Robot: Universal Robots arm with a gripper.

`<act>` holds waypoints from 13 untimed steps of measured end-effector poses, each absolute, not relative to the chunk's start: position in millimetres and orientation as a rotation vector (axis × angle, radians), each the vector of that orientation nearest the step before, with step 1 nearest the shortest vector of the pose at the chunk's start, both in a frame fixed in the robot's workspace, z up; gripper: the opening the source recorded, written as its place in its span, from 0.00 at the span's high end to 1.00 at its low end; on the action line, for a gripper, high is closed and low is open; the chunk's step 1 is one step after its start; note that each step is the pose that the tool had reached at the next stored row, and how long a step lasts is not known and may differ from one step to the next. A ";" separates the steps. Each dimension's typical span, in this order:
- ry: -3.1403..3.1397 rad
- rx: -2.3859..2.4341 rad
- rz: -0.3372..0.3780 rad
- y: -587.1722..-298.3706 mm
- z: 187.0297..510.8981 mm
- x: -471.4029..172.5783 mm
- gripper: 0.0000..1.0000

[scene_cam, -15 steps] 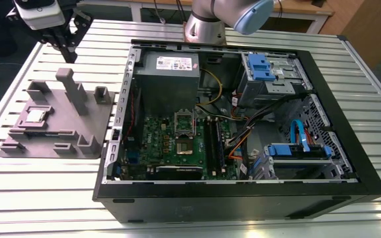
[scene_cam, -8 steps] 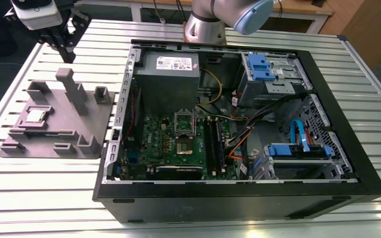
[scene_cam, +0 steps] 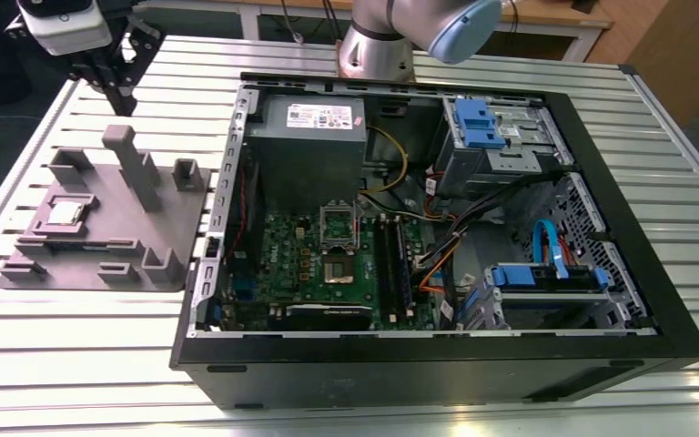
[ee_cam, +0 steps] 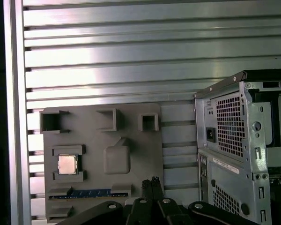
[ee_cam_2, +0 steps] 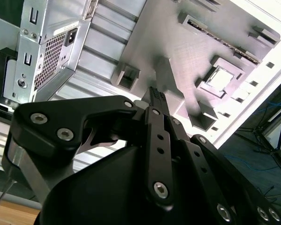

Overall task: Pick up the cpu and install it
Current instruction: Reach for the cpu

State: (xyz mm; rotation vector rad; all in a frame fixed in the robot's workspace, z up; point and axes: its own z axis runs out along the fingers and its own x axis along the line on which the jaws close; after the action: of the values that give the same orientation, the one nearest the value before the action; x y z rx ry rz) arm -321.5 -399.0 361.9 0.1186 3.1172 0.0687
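Ribbed, bright aluminium table point(scene_cam: 83, 364). On it, open black computer case point(scene_cam: 447, 382) holding boxy grey metal power supply point(scene_cam: 307, 137); white label, print too small to tell. Beside case, matte grey fixture plate point(scene_cam: 95, 246) with blocky posts. Black gripper point(ee_cam: 150, 183) near plate, fingers pressed together, empty. Small silver square cpu point(ee_cam: 67, 164) seated in plate recess.

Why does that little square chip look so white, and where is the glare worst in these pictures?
In the second wrist view the cpu glares nearly white behind the dark end effector; in the first wrist view a bright band washes out the table slats; in the exterior view light is uneven and the computer case is shaded inside.
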 end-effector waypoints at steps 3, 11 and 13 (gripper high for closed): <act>3.117 0.118 0.069 -399.0 361.8 -324.0 0.89; 3.117 0.118 0.069 -399.0 361.4 -328.3 0.89; 3.117 0.118 0.069 -399.0 361.2 -329.2 0.89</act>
State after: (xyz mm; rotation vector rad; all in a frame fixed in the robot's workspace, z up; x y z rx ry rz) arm -329.2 -399.0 361.2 0.1183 3.1174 0.0688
